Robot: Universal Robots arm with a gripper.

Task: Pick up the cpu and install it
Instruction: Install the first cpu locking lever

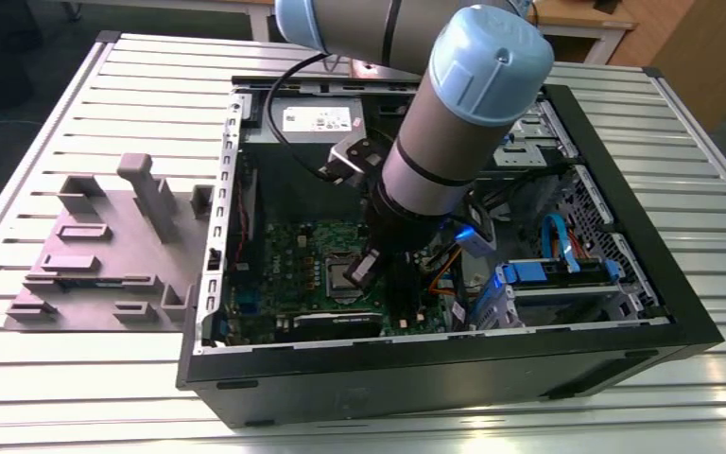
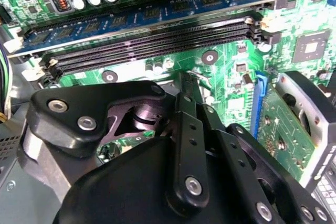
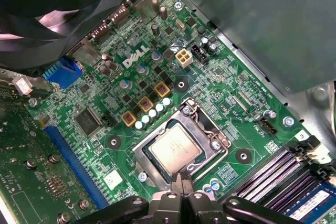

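Open computer case [image 1: 665,326] lies on its side on a slatted table [image 1: 73,378]. Inside: green motherboard [image 1: 290,248], blue drive bays toward the exterior view's right, cabling.

In the first wrist view the cpu [image 3: 175,149] sits flat in the socket frame [image 3: 216,142], silvery top up. It is square, so no long axis; its edges run parallel to the frame, which sits in line with the board's blue slot [image 3: 73,158]. Black memory slots [image 3: 286,174] lie near one corner of the socket.

Gripper [image 3: 181,180] hangs right at the socket's edge, fingertips [image 3: 178,182] drawn together to a narrow point, nothing between them. The second wrist view shows the gripper's black linkages over the memory slots [image 2: 152,43].

Grey fixture block [image 1: 105,251] rests on the table beside the case, on the exterior view's left.
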